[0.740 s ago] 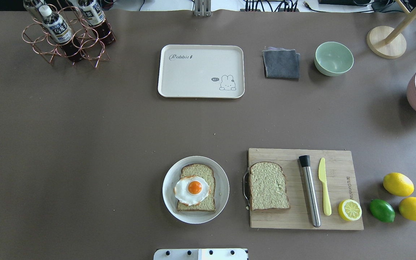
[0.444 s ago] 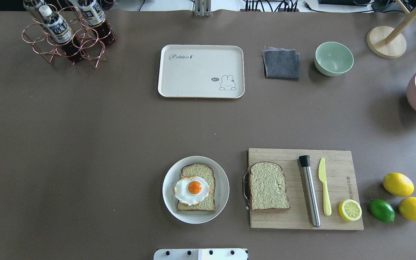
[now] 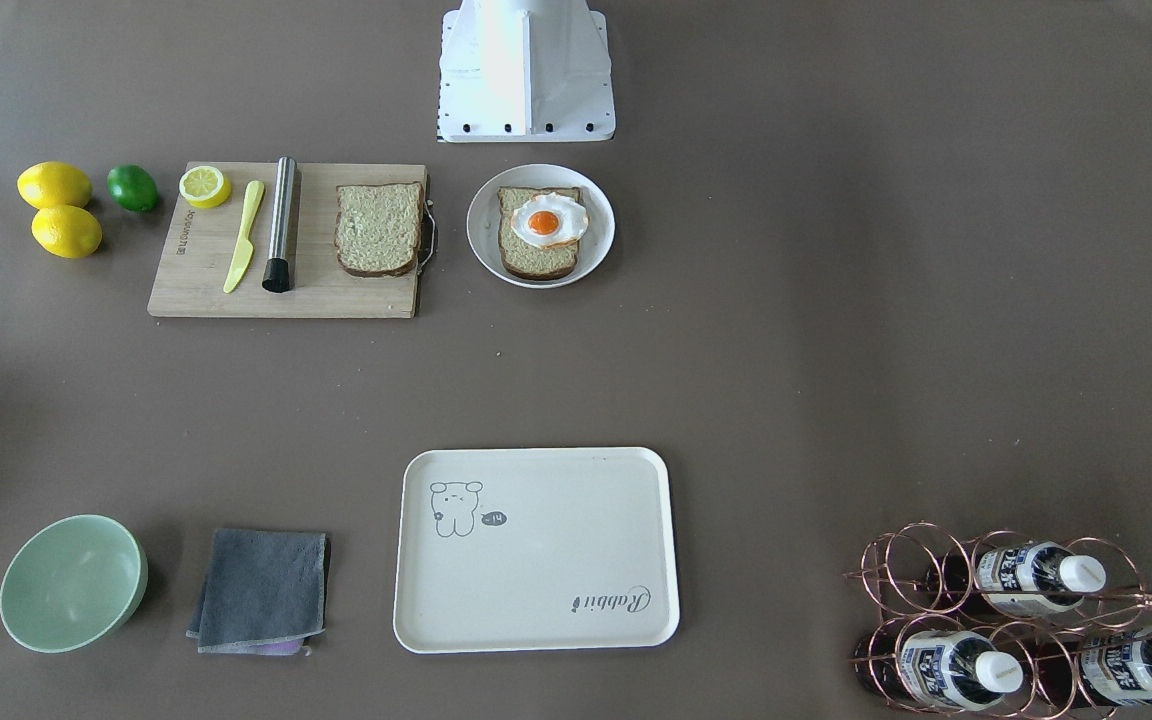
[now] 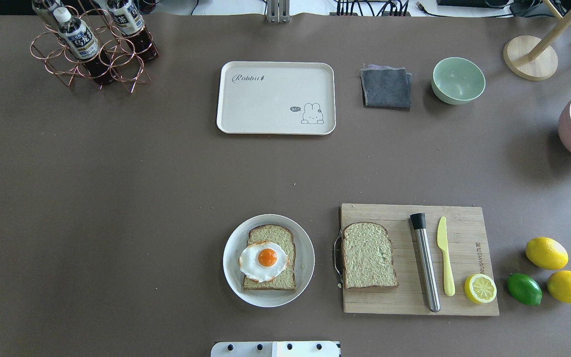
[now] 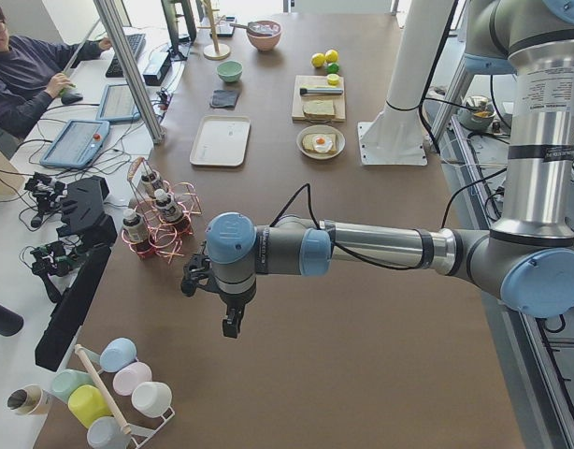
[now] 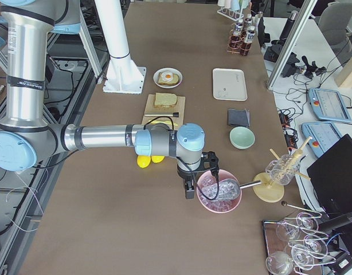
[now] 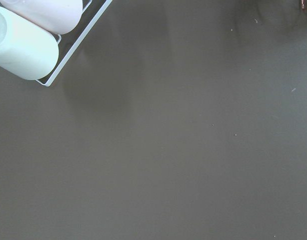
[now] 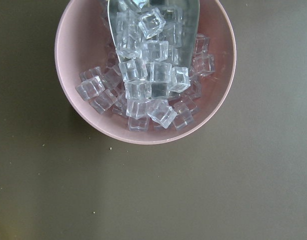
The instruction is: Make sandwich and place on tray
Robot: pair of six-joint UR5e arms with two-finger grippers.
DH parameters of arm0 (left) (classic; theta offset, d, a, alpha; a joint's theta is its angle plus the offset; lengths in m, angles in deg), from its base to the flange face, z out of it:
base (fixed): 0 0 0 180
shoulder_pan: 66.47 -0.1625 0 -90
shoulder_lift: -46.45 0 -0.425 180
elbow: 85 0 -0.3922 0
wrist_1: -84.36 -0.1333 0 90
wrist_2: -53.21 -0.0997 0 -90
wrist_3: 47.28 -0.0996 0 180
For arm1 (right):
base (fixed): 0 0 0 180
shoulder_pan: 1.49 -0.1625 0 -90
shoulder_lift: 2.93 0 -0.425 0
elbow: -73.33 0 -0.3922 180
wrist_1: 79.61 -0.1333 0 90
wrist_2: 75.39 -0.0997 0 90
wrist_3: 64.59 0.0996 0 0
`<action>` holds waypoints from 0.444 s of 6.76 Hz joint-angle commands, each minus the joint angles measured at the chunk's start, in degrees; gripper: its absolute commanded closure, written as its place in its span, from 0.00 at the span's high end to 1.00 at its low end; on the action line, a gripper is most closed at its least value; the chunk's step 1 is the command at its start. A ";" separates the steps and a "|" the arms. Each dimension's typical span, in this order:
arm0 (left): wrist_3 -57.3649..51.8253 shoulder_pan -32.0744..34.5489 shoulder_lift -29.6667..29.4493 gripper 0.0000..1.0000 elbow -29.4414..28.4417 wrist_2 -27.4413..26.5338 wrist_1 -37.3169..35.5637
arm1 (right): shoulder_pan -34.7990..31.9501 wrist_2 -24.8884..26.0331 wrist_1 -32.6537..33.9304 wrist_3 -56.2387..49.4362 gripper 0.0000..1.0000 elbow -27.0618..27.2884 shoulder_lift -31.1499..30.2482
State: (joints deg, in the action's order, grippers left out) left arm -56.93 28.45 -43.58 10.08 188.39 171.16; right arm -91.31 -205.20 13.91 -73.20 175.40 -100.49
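Note:
One bread slice (image 4: pixel 270 233) lies on a small round white plate (image 4: pixel 231 277) with the fried egg (image 4: pixel 263 260) on top. The second slice (image 4: pixel 369 255) lies on the wooden cutting board (image 4: pixel 459 302). The cream tray (image 4: pixel 275 97) stands empty at the table's far middle; it also shows in the front-facing view (image 3: pixel 536 550). My left gripper (image 5: pixel 233 323) hangs over bare table far to the left, near a cup rack. My right gripper (image 6: pixel 190 192) hangs by the pink ice bowl (image 6: pixel 219 197). I cannot tell whether either is open or shut.
On the board lie a steel muddler (image 4: pixel 425 267), a yellow knife (image 4: pixel 445 258) and a lemon half (image 4: pixel 480 288). Two lemons (image 4: pixel 546 253) and a lime (image 4: pixel 524 289) sit to its right. A grey cloth (image 4: pixel 386 88), green bowl (image 4: pixel 458 80) and bottle rack (image 4: pixel 92 47) stand along the back.

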 commanded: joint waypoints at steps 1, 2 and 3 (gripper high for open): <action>0.07 0.00 0.12 0.98 0.10 -0.35 -0.05 | 0.00 0.00 0.00 -0.09 1.00 0.06 -0.35; 0.07 0.09 -0.66 0.98 -0.07 -0.44 2.83 | 0.00 0.00 0.09 -0.09 1.00 -0.03 -0.35; 0.16 -0.09 -0.76 0.98 -1.12 -0.18 2.77 | 0.00 0.00 0.00 0.09 1.00 -0.03 -0.61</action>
State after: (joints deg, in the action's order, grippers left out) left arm -56.84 28.46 -44.04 9.80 188.08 173.11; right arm -91.31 -205.20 13.95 -73.25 175.40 -100.87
